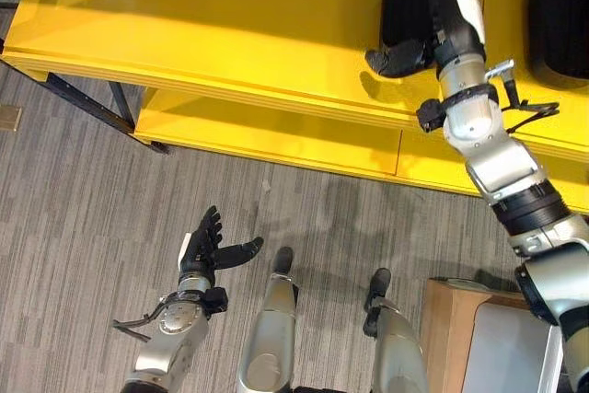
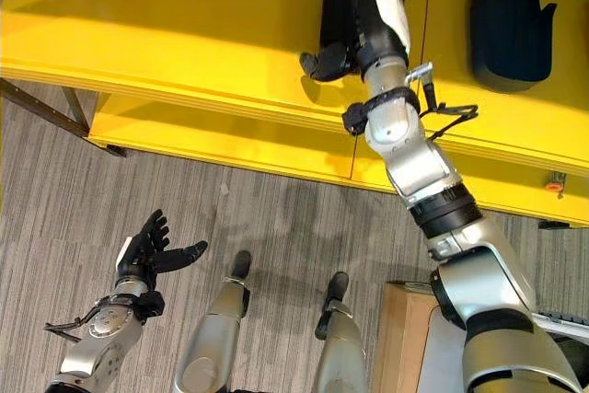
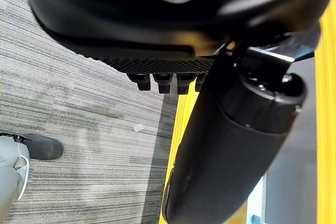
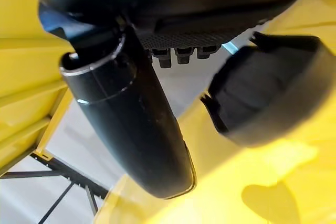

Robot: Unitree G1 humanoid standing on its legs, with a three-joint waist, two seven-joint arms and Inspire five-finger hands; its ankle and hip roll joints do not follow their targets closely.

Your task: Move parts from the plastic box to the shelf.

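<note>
A long yellow shelf runs across the far side. On its top lies a black part, and my right hand reaches over it from the right, thumb straight. In the right wrist view the part rests on the yellow surface just past the straight fingers, apart from the thumb. A second black part lies further right on the shelf. My left hand hangs low over the floor, open and holding nothing.
A pale grey box sits on a brown stand at the lower right. The shelf has a lower yellow level and dark metal legs at the left. Grey striped floor lies between me and the shelf.
</note>
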